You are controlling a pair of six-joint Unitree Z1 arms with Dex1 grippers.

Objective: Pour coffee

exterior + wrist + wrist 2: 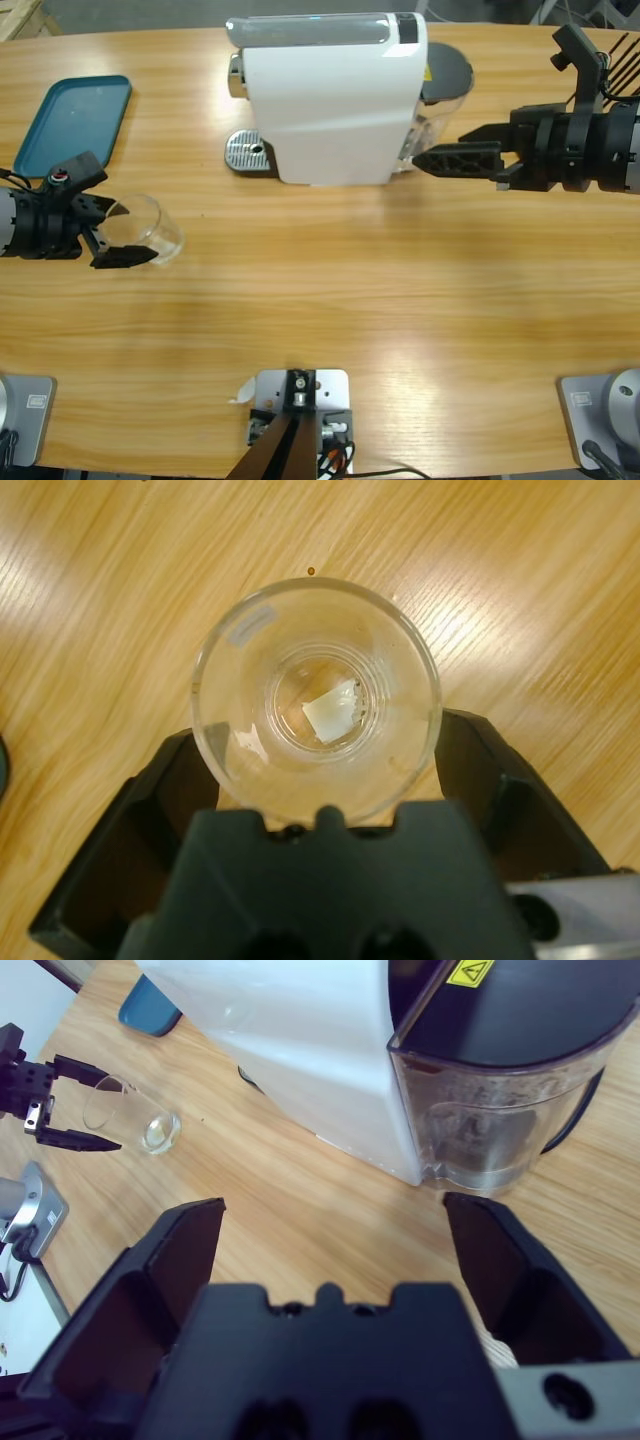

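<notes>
A small clear glass [150,230] lies on its side just above the table at the left, its mouth toward my left gripper [118,235], whose jaws are shut on its rim end. Looking down into the glass [318,705] in the left wrist view, I see a small white flake at the bottom and no coffee. My right gripper [440,160] hovers open and holds nothing, pointing at the right end of the white coffee machine [335,95]. In the right wrist view the gripper [335,1210] faces the machine's water tank [500,1110]. The glass [135,1120] shows there at far left.
The machine's metal drip tray [250,152] sticks out at its left front. A blue tray [75,120] lies at the back left. A tiny brown spot [311,571] marks the wood beyond the glass. Bare wooden table [350,290] spans the middle and front.
</notes>
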